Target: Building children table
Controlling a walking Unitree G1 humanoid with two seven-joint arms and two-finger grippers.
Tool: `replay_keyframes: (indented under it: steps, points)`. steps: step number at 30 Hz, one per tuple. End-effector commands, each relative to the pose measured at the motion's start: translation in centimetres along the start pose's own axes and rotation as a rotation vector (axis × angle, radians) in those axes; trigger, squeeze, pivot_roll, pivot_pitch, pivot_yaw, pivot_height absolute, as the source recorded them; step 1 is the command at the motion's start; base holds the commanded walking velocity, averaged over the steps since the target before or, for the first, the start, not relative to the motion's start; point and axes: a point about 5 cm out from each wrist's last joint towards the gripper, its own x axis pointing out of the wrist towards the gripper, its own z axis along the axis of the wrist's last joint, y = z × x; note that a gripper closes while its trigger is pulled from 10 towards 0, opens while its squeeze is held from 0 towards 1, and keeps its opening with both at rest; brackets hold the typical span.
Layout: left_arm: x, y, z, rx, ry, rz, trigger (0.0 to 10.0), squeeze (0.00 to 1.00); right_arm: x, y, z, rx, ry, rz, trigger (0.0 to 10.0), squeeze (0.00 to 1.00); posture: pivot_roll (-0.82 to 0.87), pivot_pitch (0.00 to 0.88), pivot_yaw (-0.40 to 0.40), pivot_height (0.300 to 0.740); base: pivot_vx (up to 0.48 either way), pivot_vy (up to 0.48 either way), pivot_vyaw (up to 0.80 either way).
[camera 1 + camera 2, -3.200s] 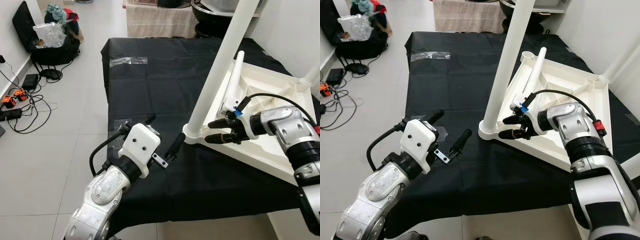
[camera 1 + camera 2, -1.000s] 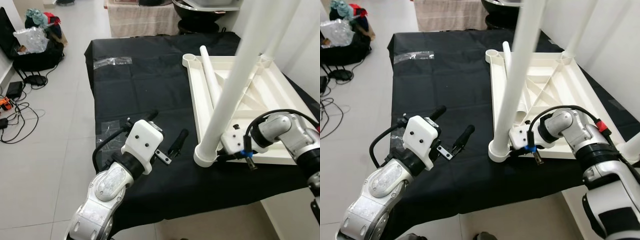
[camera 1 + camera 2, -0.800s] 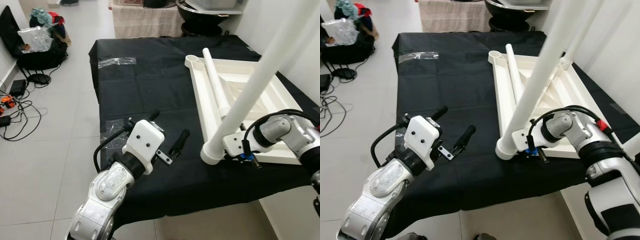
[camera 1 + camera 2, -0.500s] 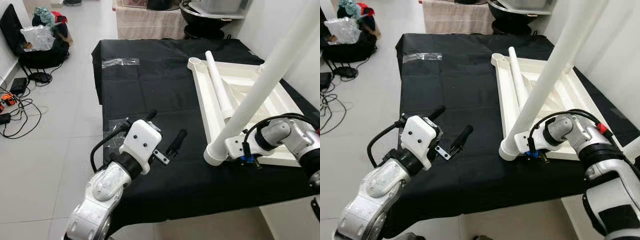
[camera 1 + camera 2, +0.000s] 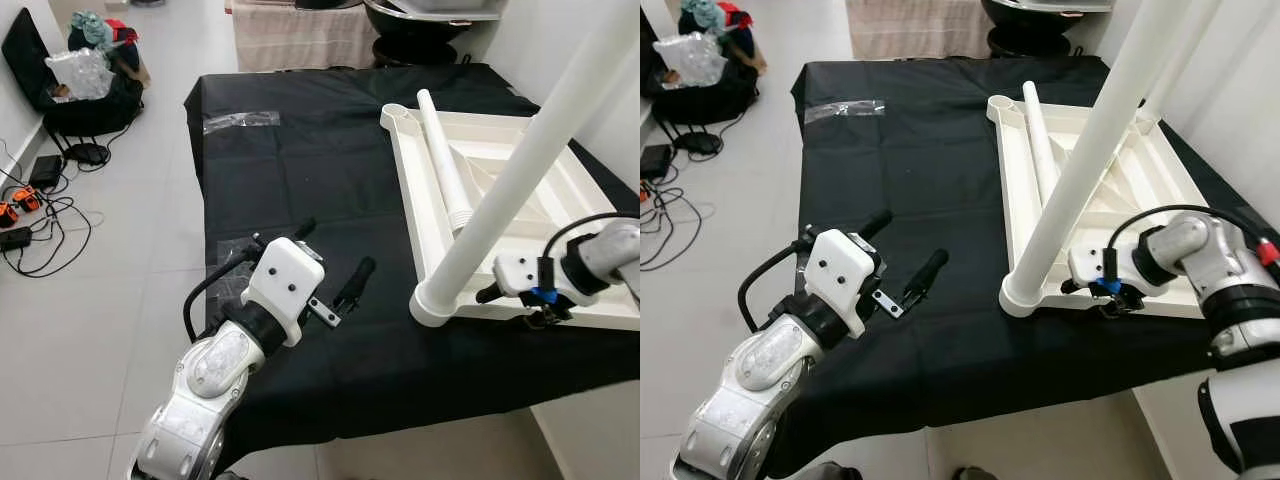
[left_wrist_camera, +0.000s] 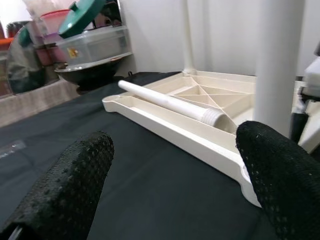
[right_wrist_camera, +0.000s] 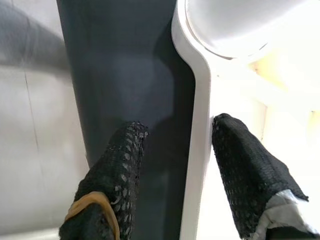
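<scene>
Risk sits at the lower right of the left eye view, where the right gripper point(image 5: 510, 300) straddles the near rim of the tabletop point(image 5: 560, 205), one finger outside over the black cloth point(image 5: 300, 170), the other inside the rim. In the right wrist view the fingers point(image 7: 112, 170) stand apart with the rim between them, not visibly pinching it, so I judge the hold loose. The tabletop lies upside down at the right of the frame, with one leg point(image 5: 520, 170) standing in its near corner socket and leaning up out of the top right. A loose leg point(image 5: 440, 160) lies inside the tray along its left wall.

If the gripper pulls or twists the rim, the tall leg could tip or work loose from its socket. The tabletop could also slide on the cloth, and the loose leg could roll.

Left gripper point(image 5: 335, 275) hovers wide open over the cloth at lower centre, well apart from the tabletop.
</scene>
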Motion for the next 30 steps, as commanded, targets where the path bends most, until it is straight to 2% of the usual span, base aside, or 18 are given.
replay_keyframes:
  steps: [1, 3, 5, 6, 7, 10, 14, 15, 16, 18, 19, 21, 22, 23, 24, 25, 26, 30]
  points:
    - [-0.1, 0.0, -0.2, -0.003, -0.001, -0.012, 10.0, 0.00, -0.7, 0.8, -0.5, 0.019, -0.020, 0.037, 10.0, 0.00, -0.01, 0.107, -0.033, 0.740, 0.000, 0.000, 0.00]
    - [0.1, 0.0, -0.2, -0.001, -0.006, -0.022, 10.0, 0.00, -2.1, 1.4, -0.2, 0.063, -0.136, -0.009, 10.0, 0.00, -0.01, 0.090, -0.021, 0.740, 0.000, 0.000, 0.00]
    - [0.2, 0.0, -0.3, -0.001, -0.007, -0.023, 10.0, 0.00, -2.3, 1.5, 0.1, 0.070, -0.167, -0.019, 10.0, 0.00, -0.01, 0.090, -0.021, 0.740, 0.000, 0.000, 0.00]
    - [0.2, 0.2, -0.4, 0.002, -0.007, -0.023, 10.0, 0.00, -2.8, 1.5, 1.5, 0.114, -0.324, -0.058, 10.0, 0.00, -0.02, 0.077, -0.013, 0.740, 0.000, 0.000, 0.00]
    - [0.2, 0.2, -0.4, 0.002, -0.007, -0.023, 10.0, 0.00, -2.8, 1.5, 1.5, 0.114, -0.324, -0.058, 10.0, 0.00, -0.02, 0.077, -0.013, 0.740, 0.000, 0.000, 0.00]
    - [0.3, 0.4, -0.5, 0.007, -0.006, -0.023, 10.0, 0.00, -4.0, 2.1, 3.5, 0.159, -0.549, -0.086, 10.0, 0.00, -0.02, 0.061, 0.000, 0.740, 0.000, 0.000, 0.00]
    - [0.4, 0.5, -0.7, 0.008, -0.005, -0.023, 10.0, 0.00, -4.3, 2.3, 3.7, 0.175, -0.607, -0.109, 10.0, 0.00, -0.02, 0.055, -0.001, 0.740, 0.000, 0.000, 0.00]
    - [0.4, 0.7, -0.8, 0.012, -0.004, -0.022, 10.0, 0.00, -4.2, 3.7, 4.4, 0.239, -0.744, -0.100, 10.0, 0.00, -0.03, 0.040, 0.007, 0.740, 0.000, 0.000, 0.00]
    - [0.4, 0.8, -0.8, 0.013, -0.004, -0.021, 10.0, 0.00, -4.1, 4.3, 4.7, 0.265, -0.793, -0.091, 10.0, 0.00, -0.03, 0.040, 0.007, 0.740, 0.000, 0.000, 0.00]
    - [0.4, 1.1, -1.1, 0.018, 0.004, -0.016, 10.0, 0.00, -2.9, 6.0, 5.8, 0.340, -0.938, -0.062, 10.0, 0.00, -0.03, 0.031, 0.017, 0.740, 0.000, 0.000, 0.00]
    - [0.4, 1.1, -1.1, 0.018, 0.004, -0.016, 10.0, 0.00, -2.9, 6.0, 5.8, 0.340, -0.938, -0.062, 10.0, 0.00, -0.03, 0.031, 0.017, 0.740, 0.000, 0.000, 0.00]
    - [0.4, 1.4, -1.4, 0.022, 0.010, -0.007, 10.0, 0.00, -1.5, 7.8, 6.7, 0.389, -0.999, -0.036, 10.0, 0.00, -0.04, 0.022, 0.024, 0.740, 0.000, 0.000, 0.00]
    - [0.3, 1.6, -1.6, 0.021, 0.014, 0.003, 10.0, 0.00, -0.5, 8.3, 7.2, 0.440, -1.021, -0.063, 10.0, 0.00, -0.04, 0.017, 0.029, 0.740, 0.000, 0.000, 0.00]
    - [0.3, 1.6, -1.6, 0.021, 0.014, 0.003, 10.0, 0.00, -0.5, 8.3, 7.2, 0.440, -1.021, -0.063, 10.0, 0.00, -0.04, 0.017, 0.029, 0.740, 0.000, 0.000, 0.00]
    - [0.2, 1.9, -1.9, 0.022, 0.025, 0.020, 10.0, 0.00, 1.3, 8.6, 8.5, 0.525, -1.054, -0.164, 10.0, 0.00, -0.04, 0.012, 0.034, 0.740, 0.000, 0.000, 0.00]
    - [0.0, 2.0, -2.1, 0.023, 0.030, 0.026, 10.0, 0.00, 1.9, 8.5, 9.2, 0.562, -1.066, -0.217, 10.0, 0.00, -0.04, 0.012, 0.034, 0.740, 0.000, 0.000, 0.00]
    - [0.0, 2.0, -2.1, 0.023, 0.030, 0.026, 10.0, 0.00, 1.9, 8.5, 9.2, 0.562, -1.066, -0.217, 10.0, 0.00, -0.04, 0.012, 0.034, 0.740, 0.000, 0.000, 0.00]
    - [-0.7, 3.2, -2.8, 0.012, 0.059, 0.116, 10.0, 0.00, 3.2, 6.9, 12.5, 0.655, -1.164, -0.404, 10.0, 0.00, -0.04, 0.010, 0.043, 0.740, 0.000, 0.000, 0.00]
